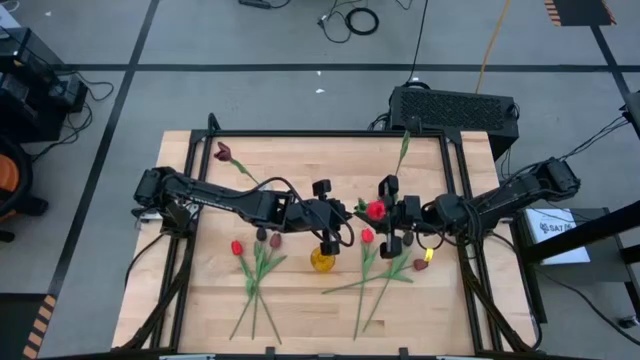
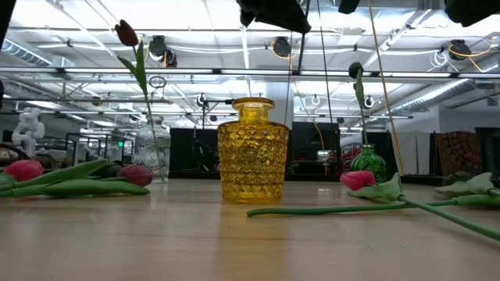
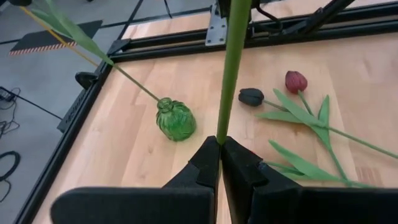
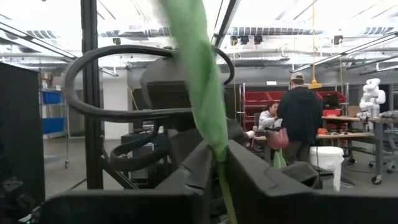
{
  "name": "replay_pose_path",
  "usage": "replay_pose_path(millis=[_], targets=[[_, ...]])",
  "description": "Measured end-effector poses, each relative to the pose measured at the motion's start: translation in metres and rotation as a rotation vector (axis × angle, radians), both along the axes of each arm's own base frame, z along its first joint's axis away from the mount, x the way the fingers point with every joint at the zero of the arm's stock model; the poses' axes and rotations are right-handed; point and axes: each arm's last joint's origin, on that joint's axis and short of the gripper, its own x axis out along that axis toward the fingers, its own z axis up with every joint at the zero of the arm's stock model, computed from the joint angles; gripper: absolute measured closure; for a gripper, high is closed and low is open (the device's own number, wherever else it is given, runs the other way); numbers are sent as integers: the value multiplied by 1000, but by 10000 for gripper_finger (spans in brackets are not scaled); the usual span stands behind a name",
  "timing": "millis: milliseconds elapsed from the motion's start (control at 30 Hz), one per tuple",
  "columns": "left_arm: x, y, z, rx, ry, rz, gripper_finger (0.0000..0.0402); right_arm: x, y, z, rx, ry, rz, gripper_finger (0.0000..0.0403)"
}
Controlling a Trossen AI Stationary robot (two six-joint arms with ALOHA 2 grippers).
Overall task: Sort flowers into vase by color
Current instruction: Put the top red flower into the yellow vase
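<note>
We see a pale wood-grain table (image 1: pixel 300 300) in a black frame on a grey floor, and beyond it a bright workshop with ceiling lights, red shelving and two people at a bench. At mid-table stands a squat faceted yellow glass vase (image 2: pixel 252 150); a clear vase (image 2: pixel 153 154) and a green vase (image 3: pixel 175 119) hold one tulip each, and other tulips (image 1: pixel 258 262) lie flat on the wood. Our left pincer (image 3: pixel 220 144) is clamped on a thin green stem (image 3: pixel 232 68), and our right pincer (image 4: pixel 216 155) pinches a stem whose red head (image 1: pixel 376 209) shows close to the pincer.
</note>
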Motion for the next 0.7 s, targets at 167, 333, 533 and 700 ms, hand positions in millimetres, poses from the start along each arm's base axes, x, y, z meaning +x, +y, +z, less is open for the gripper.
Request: replay_pose_path(millis=[167,333,533,700], targets=[[-1,-1,-1,-20,11,11,386,0,-1,-1,10,15,-42,393],[-3,-4,0,-54,6,26,360,-1,-2,-1,13,29,-49,399],[-20,-7,7,-96,70,41,282,-6,-3,3,29,38,-43,401],[-35,-18,17,-94,95,10,226,-7,-5,2,70,69,-43,402]])
